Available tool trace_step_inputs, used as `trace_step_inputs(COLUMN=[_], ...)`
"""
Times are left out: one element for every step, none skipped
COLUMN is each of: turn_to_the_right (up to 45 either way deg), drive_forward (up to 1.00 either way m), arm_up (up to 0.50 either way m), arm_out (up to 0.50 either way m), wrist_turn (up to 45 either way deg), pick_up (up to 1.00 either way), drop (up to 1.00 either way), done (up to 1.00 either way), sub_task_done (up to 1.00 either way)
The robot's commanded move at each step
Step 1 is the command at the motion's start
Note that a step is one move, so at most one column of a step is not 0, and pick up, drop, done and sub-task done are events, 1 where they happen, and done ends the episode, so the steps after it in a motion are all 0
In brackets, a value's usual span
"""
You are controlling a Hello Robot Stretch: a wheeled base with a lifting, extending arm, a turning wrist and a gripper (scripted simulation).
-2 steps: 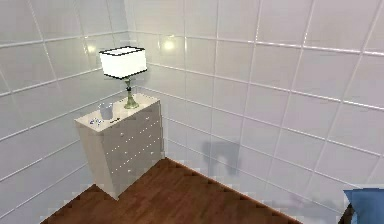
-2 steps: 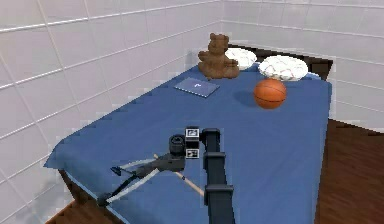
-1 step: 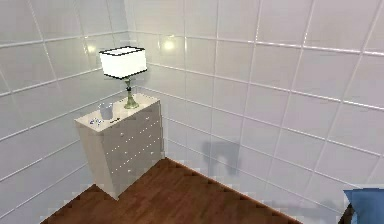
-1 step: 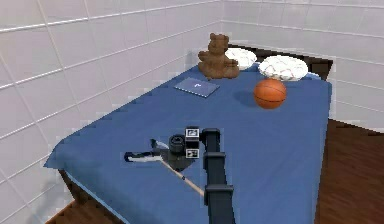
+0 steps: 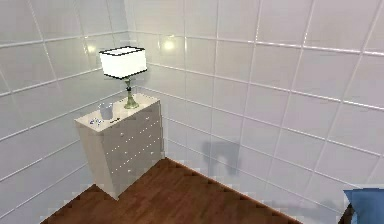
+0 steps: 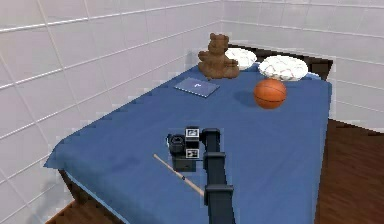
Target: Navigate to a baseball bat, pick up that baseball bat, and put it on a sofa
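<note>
1. Right, your gripper (image 6: 177,148) is at the far end of the arm (image 6: 216,178), which reaches out above the near part of the bed (image 6: 300,150). You cannot tell the state of its fingers from these views.
2. Your baseball bat (image 6: 175,172) shows as a thin tan stick slanting across the blue cover. One end is just beside the gripper and the other runs towards the arm. With the cover right behind it, you cannot tell whether the gripper holds it or it simply lies there.
3. The arm is probably extended like this because the bat lies well in from the bed's edge. You appear to be at the pick-up step, with the sofa part not yet done.
4. A teddy bear (image 6: 216,56), white pillows (image 6: 283,68), an orange ball (image 6: 270,93) and a flat blue thing (image 6: 198,86) sit towards the bed's far end. All are well apart from the bat, and nothing stands between it and the gripper.
5. Ahead of you a white dresser (image 5: 125,145) with a lamp (image 5: 124,65) stands in a tiled corner. Expect to turn away from it, and watch that the long bat does not catch the bed.
</note>
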Motion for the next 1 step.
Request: trace_step_inputs(turn_to_the_right=[0.0], drive_forward=[0.00], arm_up=[0.00], arm_out=[0.00], wrist_turn=[39.0], pick_up=[0.00], drop=[0.00], done=[0.00], sub_task_done=[0.00])
